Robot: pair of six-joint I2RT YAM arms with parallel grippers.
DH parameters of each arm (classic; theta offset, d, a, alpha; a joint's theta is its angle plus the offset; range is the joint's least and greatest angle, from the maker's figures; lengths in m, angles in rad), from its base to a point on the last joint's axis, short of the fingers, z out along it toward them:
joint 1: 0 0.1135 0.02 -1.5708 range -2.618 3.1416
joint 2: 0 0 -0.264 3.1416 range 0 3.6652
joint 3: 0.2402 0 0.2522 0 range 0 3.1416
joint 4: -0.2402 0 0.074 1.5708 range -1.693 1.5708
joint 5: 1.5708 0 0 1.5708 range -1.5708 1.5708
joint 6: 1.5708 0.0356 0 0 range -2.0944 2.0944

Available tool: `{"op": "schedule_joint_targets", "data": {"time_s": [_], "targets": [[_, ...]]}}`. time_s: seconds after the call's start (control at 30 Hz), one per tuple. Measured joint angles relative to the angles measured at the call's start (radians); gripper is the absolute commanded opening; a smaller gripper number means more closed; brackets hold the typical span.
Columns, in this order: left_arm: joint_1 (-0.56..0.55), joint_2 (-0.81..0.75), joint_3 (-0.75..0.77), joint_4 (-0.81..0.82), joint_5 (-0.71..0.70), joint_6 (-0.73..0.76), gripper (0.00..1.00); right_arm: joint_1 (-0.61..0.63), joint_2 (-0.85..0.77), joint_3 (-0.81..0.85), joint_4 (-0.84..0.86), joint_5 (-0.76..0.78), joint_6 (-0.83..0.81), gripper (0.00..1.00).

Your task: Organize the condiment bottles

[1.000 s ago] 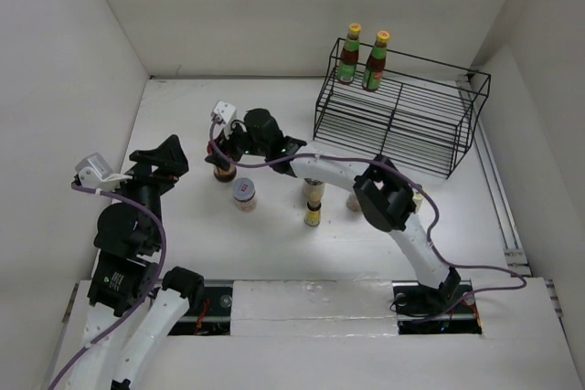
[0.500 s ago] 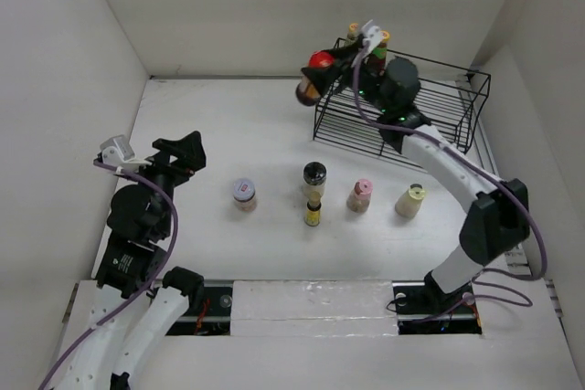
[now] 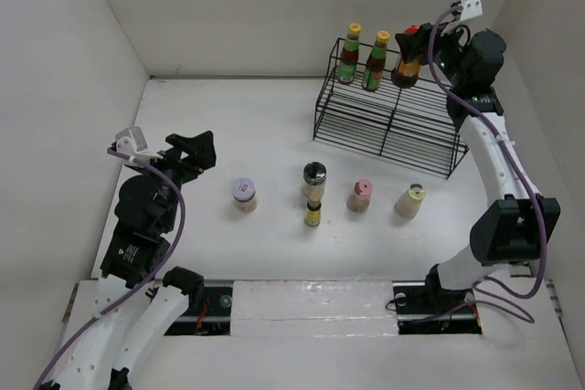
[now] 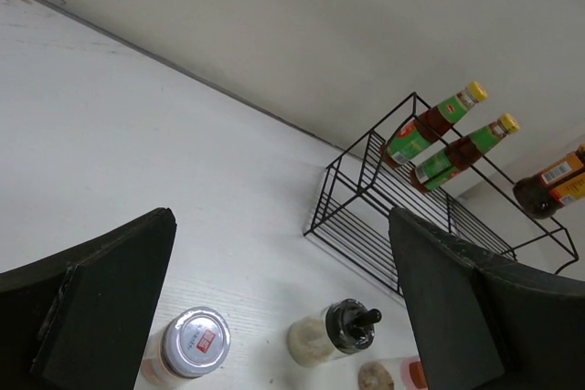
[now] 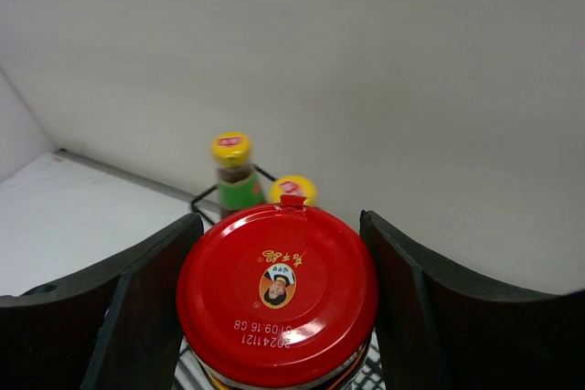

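My right gripper (image 3: 413, 44) is shut on the red-lidded dark jar (image 3: 407, 68) and holds it at the black wire rack's (image 3: 393, 121) top shelf, just right of the two tall yellow-capped bottles (image 3: 348, 54) (image 3: 375, 60). In the right wrist view the fingers flank the red lid (image 5: 277, 294), with both bottles (image 5: 233, 175) behind it. Whether the jar rests on the shelf is unclear. On the table stand a white-lidded jar (image 3: 244, 193), a grey-topped grinder (image 3: 313, 176), a small yellow bottle (image 3: 313, 216), a pink-capped bottle (image 3: 360, 195) and a cream bottle (image 3: 411, 200). My left gripper (image 3: 196, 148) is open and empty, left of the white-lidded jar (image 4: 195, 342).
The rack stands at the back right against the white walls of the enclosure. Its lower shelf holds nothing. The left wrist view shows the grinder (image 4: 338, 328) and the rack (image 4: 411, 216) ahead of the open fingers.
My right arm lifted the red-lidded jar from the table's left-middle and swung it to the rack's top shelf beside the tall bottles. My left gripper drifted slightly right.
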State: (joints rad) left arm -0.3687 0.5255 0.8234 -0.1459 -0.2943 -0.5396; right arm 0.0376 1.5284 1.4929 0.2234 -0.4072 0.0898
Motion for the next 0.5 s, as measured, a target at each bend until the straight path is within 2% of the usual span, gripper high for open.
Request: {"op": "schedule_joint_targets", "data": {"time_s": [0.23,0.5], "targets": [[0.0,0.004,0.0,0.0,0.014,0.0,0.97,-0.086,0.168,0.199,-0.069,0.004,-0.011,0.33],[0.0,0.015,0.0,0.001,0.022,0.006,0.97,-0.102,0.301,0.328,-0.091,0.008,-0.023,0.33]]}}
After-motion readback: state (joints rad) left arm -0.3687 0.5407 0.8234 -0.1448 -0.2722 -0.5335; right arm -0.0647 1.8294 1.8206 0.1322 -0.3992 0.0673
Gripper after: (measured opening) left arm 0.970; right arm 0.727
